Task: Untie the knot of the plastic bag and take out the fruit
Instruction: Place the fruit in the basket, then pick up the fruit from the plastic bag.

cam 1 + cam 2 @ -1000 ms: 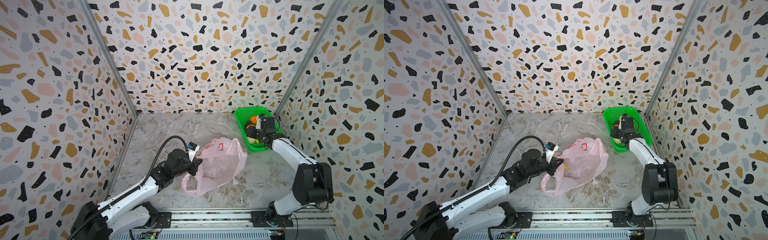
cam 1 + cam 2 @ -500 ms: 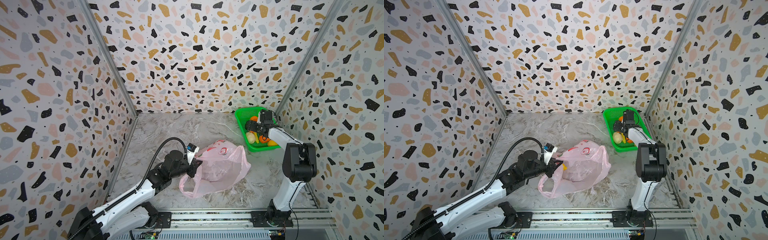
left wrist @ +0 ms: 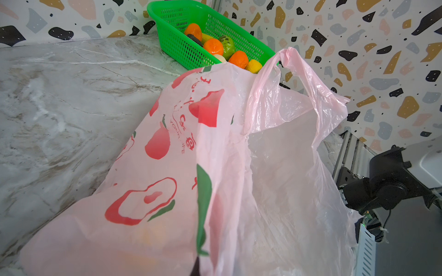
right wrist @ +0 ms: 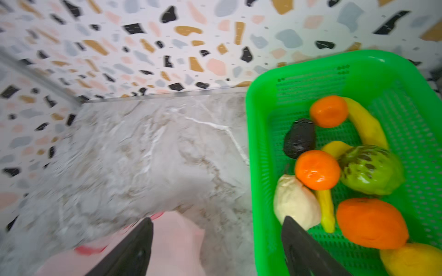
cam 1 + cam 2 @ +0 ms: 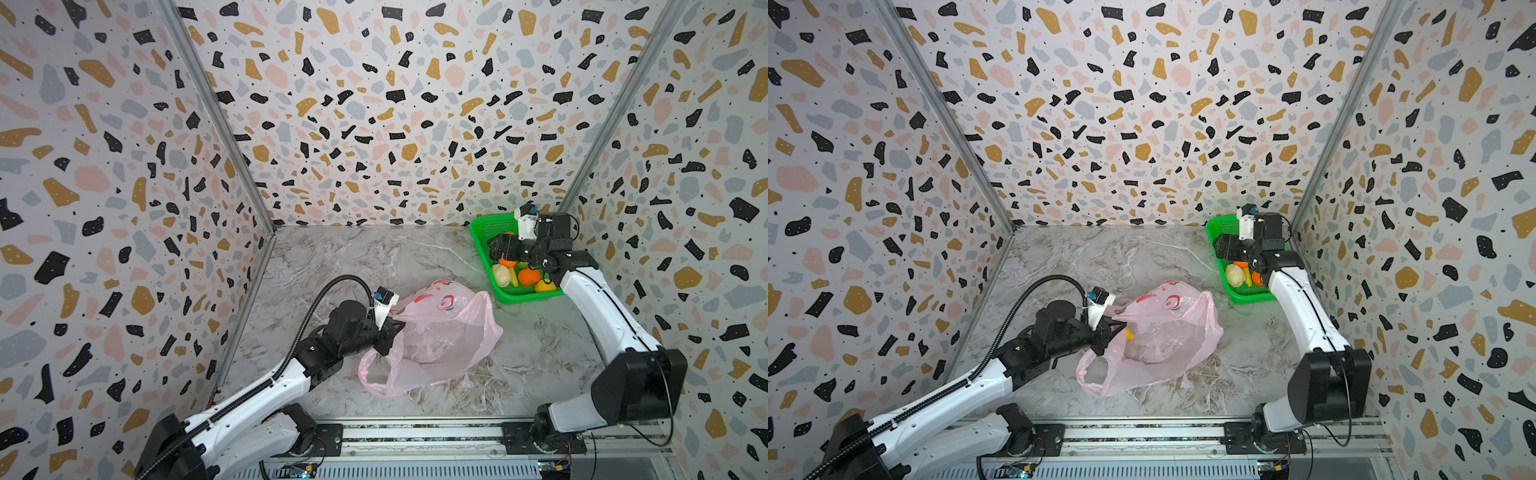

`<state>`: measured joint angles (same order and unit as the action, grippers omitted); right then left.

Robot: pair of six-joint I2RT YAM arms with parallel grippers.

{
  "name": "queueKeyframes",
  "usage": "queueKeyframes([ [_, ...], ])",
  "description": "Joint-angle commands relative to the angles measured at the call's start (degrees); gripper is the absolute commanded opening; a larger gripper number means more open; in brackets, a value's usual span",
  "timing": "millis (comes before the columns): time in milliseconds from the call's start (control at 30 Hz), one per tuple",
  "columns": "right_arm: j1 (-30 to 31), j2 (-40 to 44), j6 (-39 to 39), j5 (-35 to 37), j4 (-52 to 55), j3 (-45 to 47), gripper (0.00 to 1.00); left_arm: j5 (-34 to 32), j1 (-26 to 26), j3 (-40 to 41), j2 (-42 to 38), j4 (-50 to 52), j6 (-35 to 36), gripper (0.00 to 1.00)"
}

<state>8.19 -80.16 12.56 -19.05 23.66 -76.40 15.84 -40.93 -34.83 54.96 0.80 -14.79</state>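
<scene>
Evidently the untying is done: no knot shows anywhere. The plastic bag (image 5: 440,332) lies slack in the middle of the worktop (image 5: 353,257) with its loops apart. One handle loop (image 5: 374,376) lies flat toward the front rail, and the other stands up on the side facing the green basket (image 5: 532,297). The left gripper (image 5: 392,330) is closed on the bag's rim, pinching the thin film and holding the mouth lifted. The right gripper (image 4: 215,248) hangs over the basket's wall on the bag side, in the far right corner, with its jaws wide apart and nothing between them. The fruit (image 4: 317,169) sits in that basket: three tangerines, a blackish avocado, a green one and a cream one, beside two bananas and a lemon-like piece.

The next move turns on the line from basket to bag. The bag lies toward the front and the robot's left of the right gripper, clearly apart from it. Its long axis runs roughly from the basket side down to the left gripper. In a top view a yellow-orange lump (image 5: 1128,333) shows inside the mouth, just beside the left gripper's fingers. The left wrist view also gives a faint orange tint through the film, so I judge that something may remain inside. The left arm is nearer but occupied, so the free right arm would have to cross to the held-open mouth.
</scene>
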Motion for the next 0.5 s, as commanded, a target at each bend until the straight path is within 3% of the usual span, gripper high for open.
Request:
queueKeyframes([
  [0,4.83,6.12,-2.21,-8.35,9.77,2.47,0.86,-0.65,0.15,-0.15,-1.68,-1.72,-0.14,0.00],
  [233,15.78,16.68,3.52,-12.14,14.02,7.51,0.87,4.27,0.15,0.46,0.23,-9.00,-3.53,0.00],
  [467,27.16,23.37,9.77,-8.64,12.32,17.65,0.86,7.11,-0.48,-1.35,2.70,-14.57,-6.01,0.00],
])
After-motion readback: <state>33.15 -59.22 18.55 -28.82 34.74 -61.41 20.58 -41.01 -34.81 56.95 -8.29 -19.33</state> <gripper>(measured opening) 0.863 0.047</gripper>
